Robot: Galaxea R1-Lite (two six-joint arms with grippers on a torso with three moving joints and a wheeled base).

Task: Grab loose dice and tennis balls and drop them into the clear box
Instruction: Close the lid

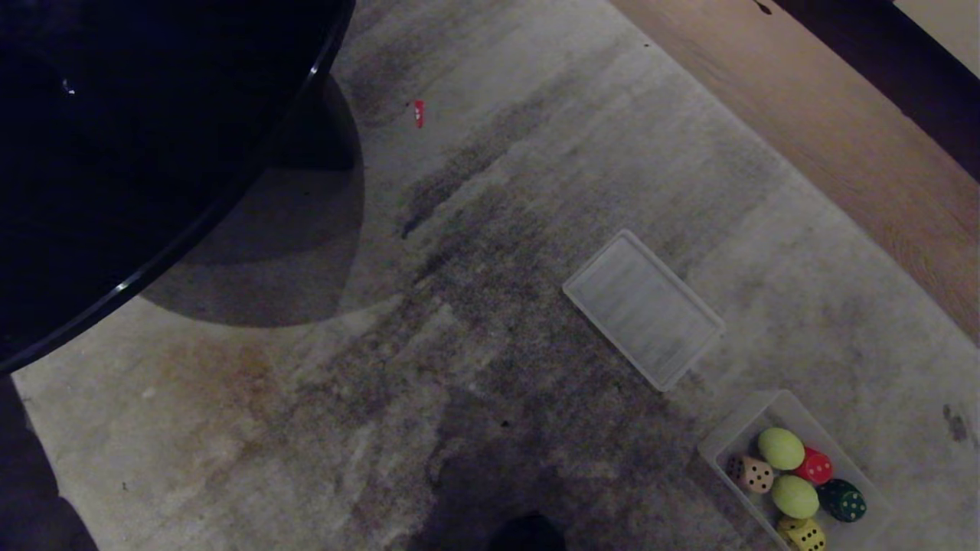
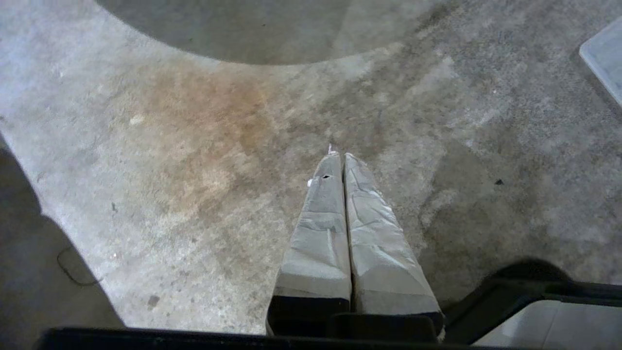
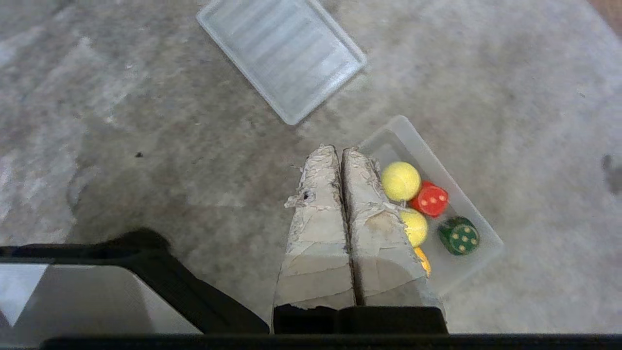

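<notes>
Clear box (image 1: 720,448), lower right of the head view, holds tennis balls (image 1: 781,448) and dice (image 1: 751,474): light, rigid-walled, likely best gripped at a rim. Left gripper (image 2: 339,156) and right gripper (image 3: 338,149) pressed together, empty.

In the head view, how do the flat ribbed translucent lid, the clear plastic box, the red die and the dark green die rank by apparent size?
1. Flat ribbed translucent lid
2. Clear plastic box, partly cut off by the frame edge, so its rank is unsure
3. Red die and dark green die: look alike
</notes>
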